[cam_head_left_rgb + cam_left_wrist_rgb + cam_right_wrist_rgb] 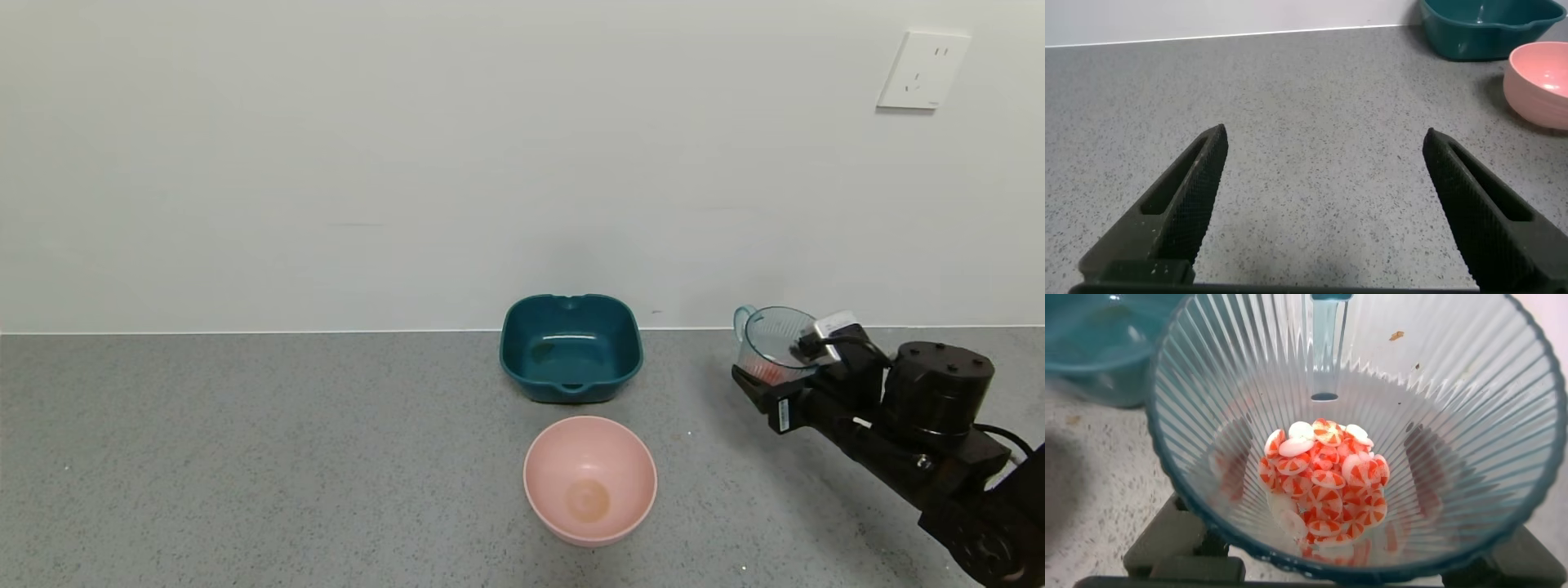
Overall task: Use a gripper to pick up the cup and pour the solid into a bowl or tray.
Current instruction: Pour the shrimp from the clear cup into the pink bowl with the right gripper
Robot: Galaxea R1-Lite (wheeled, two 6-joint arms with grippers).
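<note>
My right gripper [774,377] is shut on the ribbed blue-green cup [771,336] at the right of the counter, one black finger on each side of its lower wall. The cup stands upright, handle away from the arm. The right wrist view looks down into the cup [1470,400]; the solid [1323,486], many small orange-red and white discs, lies heaped at its bottom. The pale pink bowl [589,478] with a tan circle sits near the counter's front middle, left of the cup. My left gripper [1324,131] is open and empty above bare counter, out of the head view.
A dark teal squarish tray [571,347] stands behind the pink bowl near the wall; it also shows in the left wrist view [1486,28] beside the bowl [1539,82]. Grey speckled counter [245,457] stretches to the left. A white wall socket [922,69] is at the upper right.
</note>
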